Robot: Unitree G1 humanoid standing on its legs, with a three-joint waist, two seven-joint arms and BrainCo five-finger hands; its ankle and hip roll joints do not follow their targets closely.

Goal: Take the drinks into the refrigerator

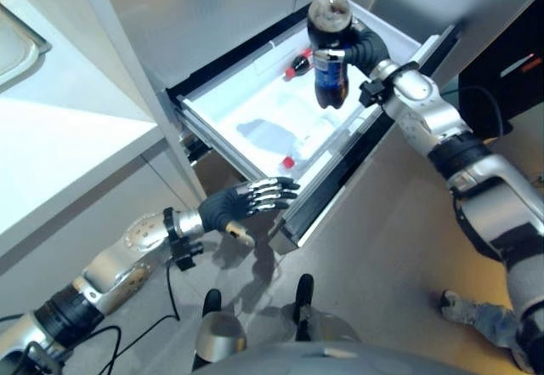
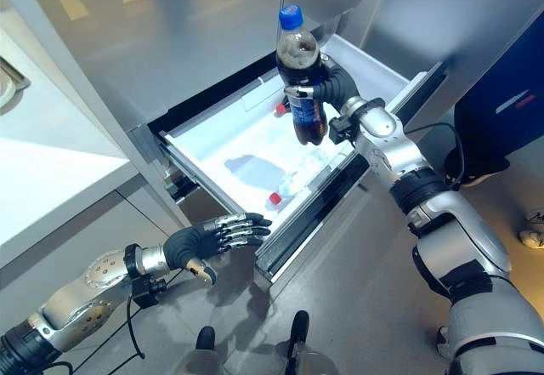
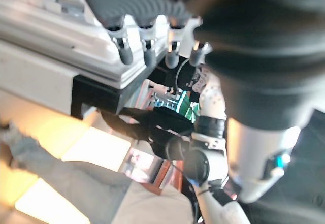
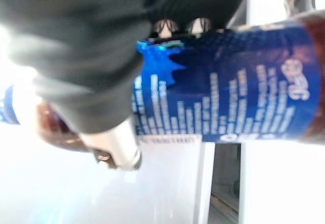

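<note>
A dark cola bottle (image 1: 330, 52) with a blue cap and blue label hangs upright over the open refrigerator drawer (image 1: 229, 150). My right hand (image 1: 361, 48) is shut on the cola bottle (image 4: 228, 82), fingers wrapped round its label. Inside the drawer lie a clear red-capped bottle (image 1: 304, 147) near the front wall and a dark red-capped bottle (image 1: 298, 65) at the back. My left hand (image 1: 242, 201) is open, fingers straight, at the left end of the drawer's front panel (image 1: 293, 222), low and left of the bottle.
A white counter (image 1: 51, 128) runs along the left. The grey refrigerator body (image 1: 170, 26) stands behind the drawer. Grey floor (image 1: 382, 256) lies in front of and right of the drawer. A person's shoe (image 1: 463, 307) shows on the floor at the right.
</note>
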